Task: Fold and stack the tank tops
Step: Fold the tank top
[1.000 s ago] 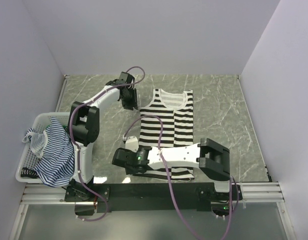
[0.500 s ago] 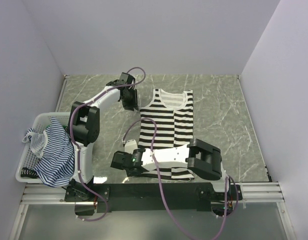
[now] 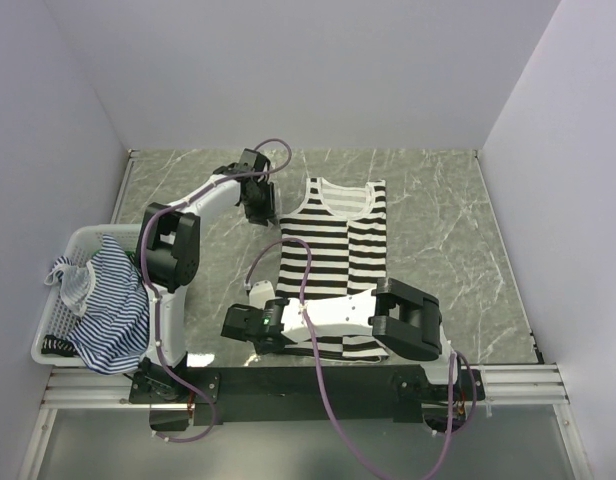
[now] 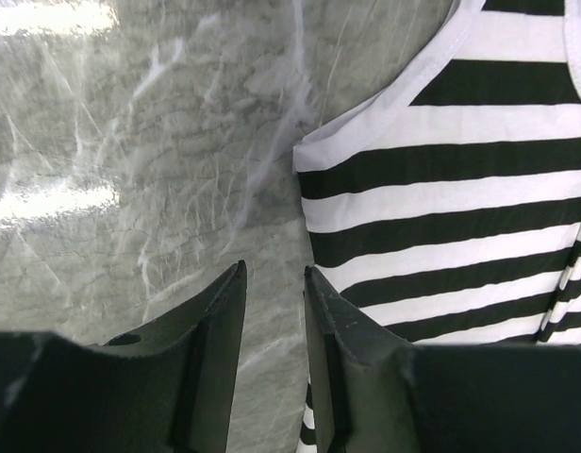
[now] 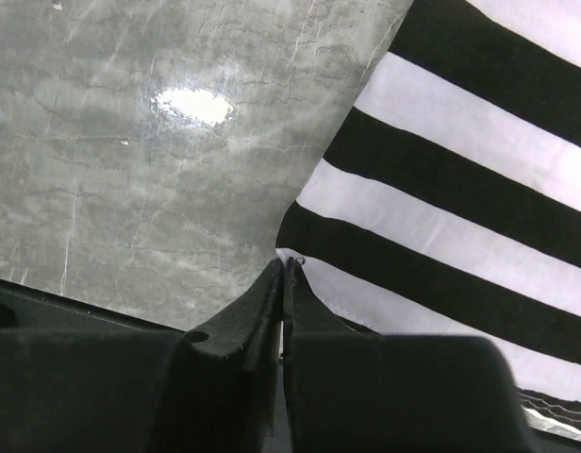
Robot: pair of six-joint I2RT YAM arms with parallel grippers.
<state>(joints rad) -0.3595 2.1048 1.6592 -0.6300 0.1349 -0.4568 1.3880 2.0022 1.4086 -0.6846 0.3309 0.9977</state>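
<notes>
A black-and-white striped tank top [image 3: 338,240] lies flat and lengthwise in the middle of the table. My left gripper [image 3: 263,208] hovers open at its left underarm corner. In the left wrist view [image 4: 275,267] bare table shows between the fingers, and the right finger covers the cloth's edge [image 4: 441,198]. My right gripper [image 3: 268,335] is at the near-left hem corner. In the right wrist view [image 5: 285,261] its jaws are pressed together on the corner of the hem [image 5: 460,189]. More tank tops [image 3: 113,310], with thin blue-and-white stripes, are heaped in the basket.
A white mesh basket [image 3: 83,235] stands at the table's left edge, close to the left arm's base. Grey walls close off the back and both sides. The marbled table top [image 3: 438,230] extends to the right of the spread top.
My right gripper's jaws have closed at the hem corner. The right arm's elbow has shifted left and its wrist has edged slightly left. The left arm has hardly moved.
</notes>
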